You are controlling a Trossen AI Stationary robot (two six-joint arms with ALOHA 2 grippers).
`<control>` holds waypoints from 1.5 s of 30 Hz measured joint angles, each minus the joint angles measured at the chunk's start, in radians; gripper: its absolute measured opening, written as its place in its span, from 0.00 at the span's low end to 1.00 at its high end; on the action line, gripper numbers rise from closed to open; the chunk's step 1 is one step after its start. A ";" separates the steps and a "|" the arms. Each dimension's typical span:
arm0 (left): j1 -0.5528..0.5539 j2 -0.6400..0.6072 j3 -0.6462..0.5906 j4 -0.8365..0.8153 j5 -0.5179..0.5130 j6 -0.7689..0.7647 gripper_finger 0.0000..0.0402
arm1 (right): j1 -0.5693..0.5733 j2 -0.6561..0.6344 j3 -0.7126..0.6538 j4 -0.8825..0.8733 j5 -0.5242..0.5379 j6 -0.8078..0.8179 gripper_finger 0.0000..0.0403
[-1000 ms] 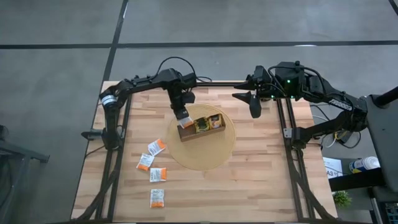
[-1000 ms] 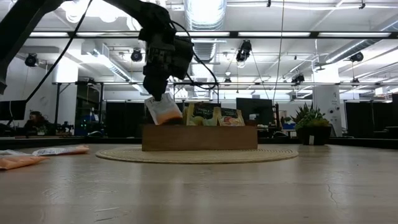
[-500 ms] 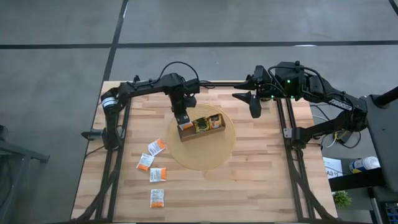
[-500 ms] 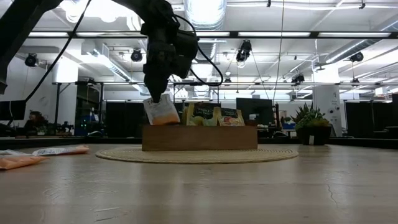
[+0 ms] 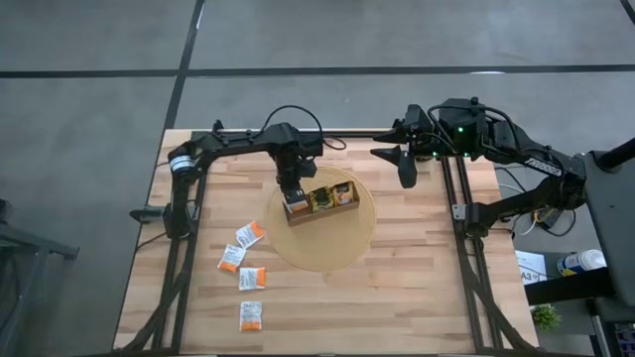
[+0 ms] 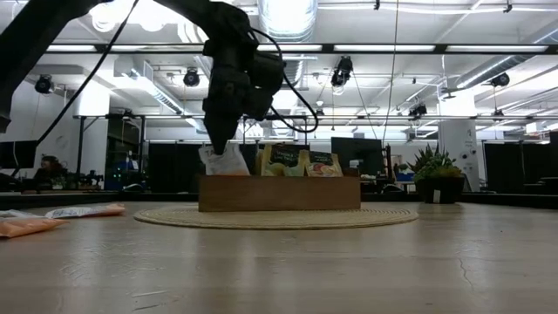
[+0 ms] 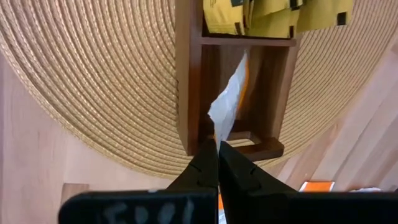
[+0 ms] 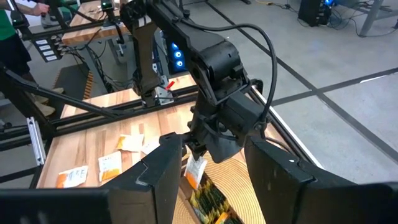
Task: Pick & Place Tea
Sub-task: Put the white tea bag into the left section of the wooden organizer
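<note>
- Left end effector (image 7: 217, 146) pinches a white-and-orange tea sachet (image 7: 231, 99) over the wooden tray's (image 7: 188, 81) end compartment.
- Right end effector (image 5: 407, 171) hangs open at the bench's (image 5: 397, 297) far edge.

— Table (image 5: 417, 288)? Pale wood, planked, light and darker strips alternating.

— Round mat (image 5: 352, 238): straw-tan, woven in concentric coils. Three-compartment tray (image 5: 319, 213) on it: warm mid-brown wood.

— In the left tool (image 7: 217, 149), black-fingered: white sachet (image 7: 231, 102) with an orange edge. Yellow-green sachets (image 7: 273, 15) with dark labels in the next compartment.

— Loose sachets (image 5: 242, 263) on the bare planks: white with orange blocks.

— Arms and frame: matt black. Right tool (image 5: 408, 177) black too. Floor (image 5: 89, 99): grey, crossed by dark lines.
</note>
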 joint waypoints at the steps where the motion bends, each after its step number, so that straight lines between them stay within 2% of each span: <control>1: 0.000 0.001 0.000 -0.002 0.000 0.000 0.00 | 0.000 0.000 0.000 0.000 0.000 0.001 0.42; 7: 0.000 0.001 0.001 -0.003 -0.014 0.000 0.04 | 0.000 0.000 0.000 0.000 0.000 0.003 0.42; 19: 0.000 0.001 0.060 -0.031 -0.023 0.004 0.31 | 0.000 0.000 0.000 0.000 0.000 -0.001 0.42; 25: 0.000 -0.017 0.090 -0.142 -0.023 -0.003 0.33 | 0.000 -0.001 -0.012 0.000 0.000 -0.001 0.42; 31: -0.028 -0.088 0.088 -0.145 -0.019 -0.056 0.33 | 0.000 -0.001 -0.048 0.000 0.000 0.006 0.42; 37: -0.071 -0.213 0.019 -0.073 -0.026 -0.146 0.33 | 0.000 -0.001 -0.081 0.001 -0.001 0.019 0.42; 45: -0.134 -0.444 -0.198 0.071 -0.100 -0.381 0.33 | 0.000 -0.001 -0.090 0.005 -0.002 -0.004 0.42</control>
